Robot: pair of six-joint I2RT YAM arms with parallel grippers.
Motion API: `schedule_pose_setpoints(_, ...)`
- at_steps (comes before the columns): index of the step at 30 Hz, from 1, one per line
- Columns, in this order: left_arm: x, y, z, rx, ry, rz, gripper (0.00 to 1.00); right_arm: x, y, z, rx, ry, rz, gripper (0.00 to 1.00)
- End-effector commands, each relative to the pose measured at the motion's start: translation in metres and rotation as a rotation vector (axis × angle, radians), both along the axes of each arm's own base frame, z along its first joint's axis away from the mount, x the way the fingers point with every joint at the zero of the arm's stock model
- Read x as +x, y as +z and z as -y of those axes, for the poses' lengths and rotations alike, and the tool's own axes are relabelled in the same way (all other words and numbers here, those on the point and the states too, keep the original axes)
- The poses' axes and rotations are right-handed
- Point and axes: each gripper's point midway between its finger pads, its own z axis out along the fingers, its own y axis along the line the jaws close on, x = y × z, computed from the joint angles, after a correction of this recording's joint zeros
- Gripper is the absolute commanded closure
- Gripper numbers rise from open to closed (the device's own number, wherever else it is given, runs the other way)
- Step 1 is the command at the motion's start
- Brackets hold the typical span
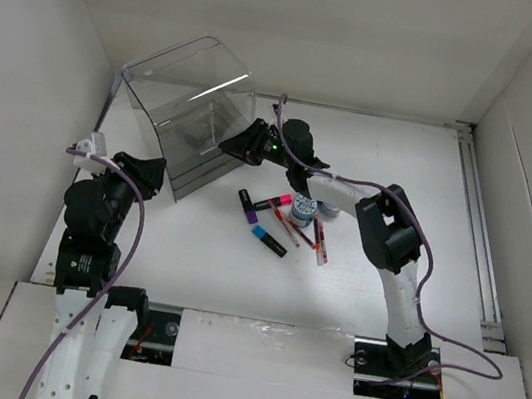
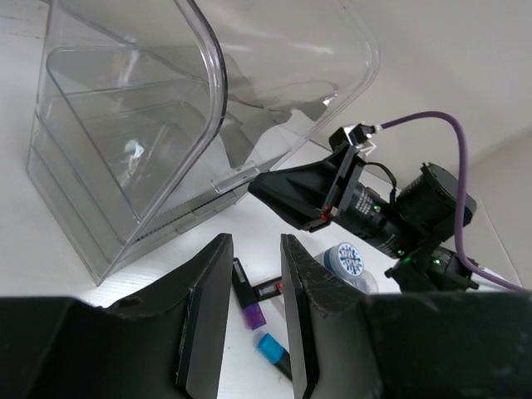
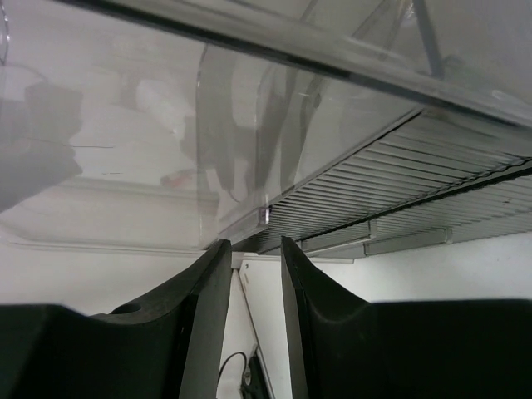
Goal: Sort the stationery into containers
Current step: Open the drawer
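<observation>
The clear organizer (image 1: 194, 112), upper left on the bench (image 1: 401, 180), is light, rigid and slick; grasp its lid edge, where the right end effector (image 3: 255, 249) waits narrowly parted and empty, like the left end effector (image 2: 254, 249).

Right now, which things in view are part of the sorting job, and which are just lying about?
Job:
- clear organizer
- pink-capped marker
- purple-capped marker
- blue-capped marker
- red pens
- blue-white rolls

Just there:
- purple cable on the arm
- metal rail along the table's right edge
</observation>
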Motion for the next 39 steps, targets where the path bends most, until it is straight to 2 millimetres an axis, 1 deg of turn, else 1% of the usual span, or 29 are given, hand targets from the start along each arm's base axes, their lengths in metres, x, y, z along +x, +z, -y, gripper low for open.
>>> schedule_pose_setpoints(1,0.0,0.02,0.006,0.011,-0.032,0.072,0.74,-0.001,0.032,-0.01,0.075,0.034,0.067,0.64)
schedule_pose_setpoints(2,-0.001,0.024,0.006,0.012,-0.032,0.081,0.74,0.001,0.03,-0.011,0.075,0.034,0.067,0.65)
schedule_pose_setpoints(3,0.001,0.022,0.006,0.011,-0.032,0.072,0.74,0.002,0.035,-0.011,0.082,0.034,0.076,0.66)
schedule_pose_setpoints(4,0.001,0.022,0.006,0.011,-0.032,0.072,0.74,0.003,0.029,-0.012,0.075,0.034,0.067,0.67)
schedule_pose_setpoints(5,0.001,0.022,0.006,0.011,-0.032,0.072,0.74,0.003,0.033,-0.013,0.081,0.034,0.074,0.67)
schedule_pose_setpoints(6,0.001,0.022,0.006,0.011,-0.032,0.072,0.74,0.003,0.033,-0.013,0.081,0.034,0.074,0.69)
schedule_pose_setpoints(7,0.001,0.022,0.006,0.011,-0.032,0.072,0.74,0.002,0.027,-0.014,0.079,0.042,0.059,0.74)
schedule_pose_setpoints(8,0.001,0.022,0.008,0.011,-0.041,0.072,0.74,0.002,0.027,-0.014,0.079,0.042,0.058,0.75)
schedule_pose_setpoints(10,0.001,0.022,0.01,0.011,-0.051,0.072,0.74,0.003,0.033,-0.014,0.096,0.043,0.08,0.76)
schedule_pose_setpoints(11,0.001,0.022,0.01,0.011,-0.051,0.072,0.74,0.001,0.033,-0.014,0.096,0.052,0.08,0.76)
schedule_pose_setpoints(13,0.001,0.022,0.01,0.02,-0.051,0.073,0.74,0.002,0.039,-0.015,0.108,0.052,0.096,0.75)
schedule_pose_setpoints(14,0.0,0.02,0.01,0.019,-0.051,0.064,0.74,0.001,0.034,-0.016,0.102,0.061,0.088,0.72)
schedule_pose_setpoints(15,-0.001,0.024,0.01,0.02,-0.051,0.073,0.74,0.001,0.034,-0.016,0.102,0.061,0.088,0.71)
schedule_pose_setpoints(16,-0.001,0.024,0.01,0.02,-0.051,0.073,0.74,0.002,0.038,-0.016,0.108,0.061,0.096,0.71)
schedule_pose_setpoints(17,-0.001,0.024,0.01,0.02,-0.051,0.073,0.74,0.002,0.032,-0.017,0.105,0.061,0.079,0.71)
schedule_pose_setpoints(18,0.0,0.024,0.008,0.02,-0.042,0.073,0.74,0.002,0.031,-0.017,0.105,0.061,0.078,0.71)
schedule_pose_setpoints(21,0.0,0.024,0.008,0.02,-0.042,0.073,0.74,0.002,0.034,-0.017,0.113,0.061,0.089,0.75)
schedule_pose_setpoints(22,0.0,0.024,0.008,0.02,-0.042,0.073,0.74,0.002,0.03,-0.016,0.107,0.061,0.081,0.75)
schedule_pose_setpoints(25,-0.002,0.026,0.008,0.02,-0.042,0.082,0.74,0.002,0.035,-0.017,0.126,0.061,0.093,0.77)
schedule_pose_setpoints(27,-0.003,0.028,0.008,0.02,-0.042,0.082,0.74,0.002,0.037,-0.017,0.131,0.061,0.101,0.8)
schedule_pose_setpoints(28,-0.003,0.028,0.008,0.02,-0.042,0.082,0.74,0.001,0.032,-0.016,0.125,0.061,0.092,0.85)
schedule_pose_setpoints(31,-0.003,0.026,0.008,0.029,-0.042,0.073,0.74,-0.005,0.042,-0.012,0.15,0.062,0.113,0.92)
schedule_pose_setpoints(32,-0.004,0.03,0.006,0.03,-0.031,0.082,0.74,-0.007,0.045,-0.01,0.155,0.062,0.119,0.93)
schedule_pose_setpoints(33,-0.004,0.03,0.006,0.03,-0.031,0.082,0.74,-0.009,0.048,-0.008,0.156,0.062,0.12,0.93)
schedule_pose_setpoints(35,-0.006,0.034,0.004,0.039,-0.021,0.092,0.74,-0.017,0.064,0.0,0.174,0.054,0.143,0.95)
schedule_pose_setpoints(36,-0.006,0.034,0.002,0.04,-0.011,0.092,0.74,-0.017,0.065,0.0,0.174,0.054,0.144,0.96)
schedule_pose_setpoints(37,-0.008,0.045,0.0,0.054,-0.002,0.119,0.74,-0.024,0.075,0.005,0.185,0.054,0.158,0.96)
schedule_pose_setpoints(39,-0.011,0.05,-0.004,0.065,0.02,0.119,0.74,-0.027,0.086,0.012,0.188,0.031,0.194,0.96)
